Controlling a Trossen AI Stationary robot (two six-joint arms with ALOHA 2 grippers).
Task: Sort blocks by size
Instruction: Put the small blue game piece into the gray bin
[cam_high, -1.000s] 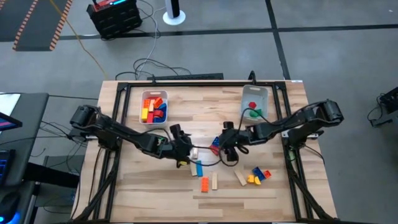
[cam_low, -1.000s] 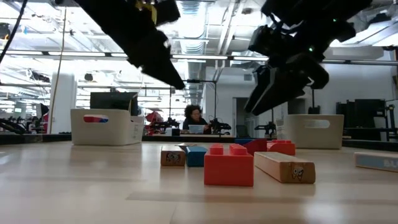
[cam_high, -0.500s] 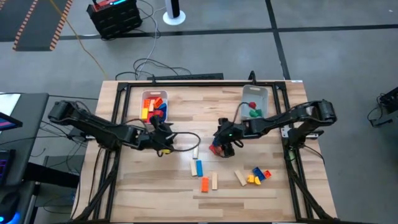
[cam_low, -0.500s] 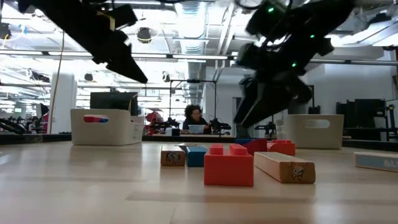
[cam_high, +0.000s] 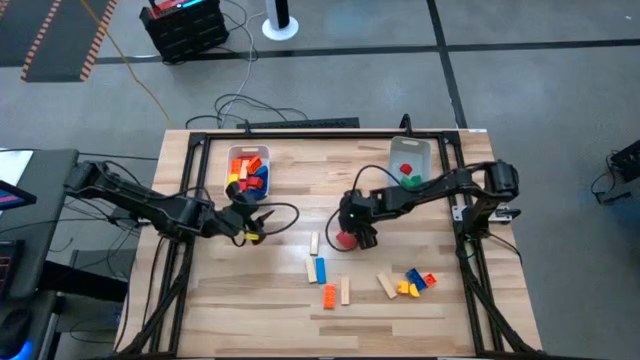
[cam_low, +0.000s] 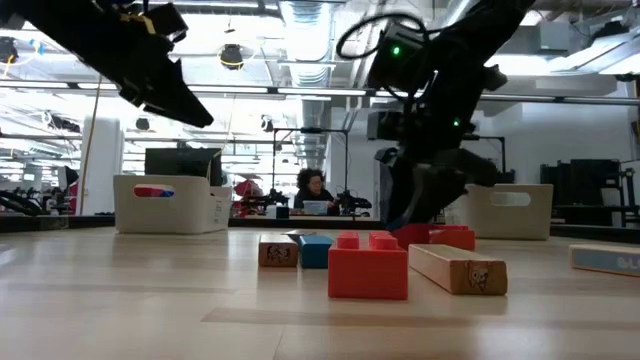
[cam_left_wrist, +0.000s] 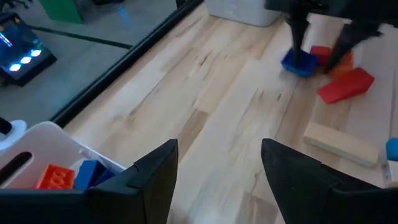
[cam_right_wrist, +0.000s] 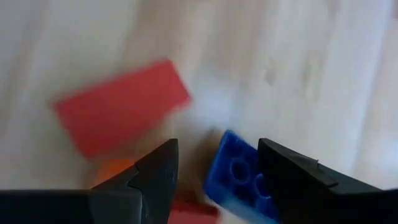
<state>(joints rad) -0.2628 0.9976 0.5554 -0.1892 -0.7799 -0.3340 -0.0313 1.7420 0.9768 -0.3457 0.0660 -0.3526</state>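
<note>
Plastic blocks are lying scattered across the pale wooden surface (cam_high: 250, 290), glossy and hard-edged with studded tops. Nearest, an orange block (cam_high: 329, 296) and a tan bar (cam_high: 346, 291) are sitting side by side, with a blue bar (cam_high: 320, 270) just beyond them; to the right, a tan bar (cam_high: 386, 286) is lying beside a small cluster of yellow, blue and red blocks (cam_high: 415, 281). Farther in, the right gripper (cam_high: 352, 238) is hovering with its fingers spread and nothing between them, over a red block (cam_right_wrist: 121, 107) and a blue block (cam_right_wrist: 239, 180). The left gripper (cam_high: 254, 228) is also spread and empty, near the left clear bin (cam_high: 230, 158), which is holding red, orange, yellow and blue blocks. Far right, another clear bin (cam_high: 396, 152) is holding red and green blocks.
</note>
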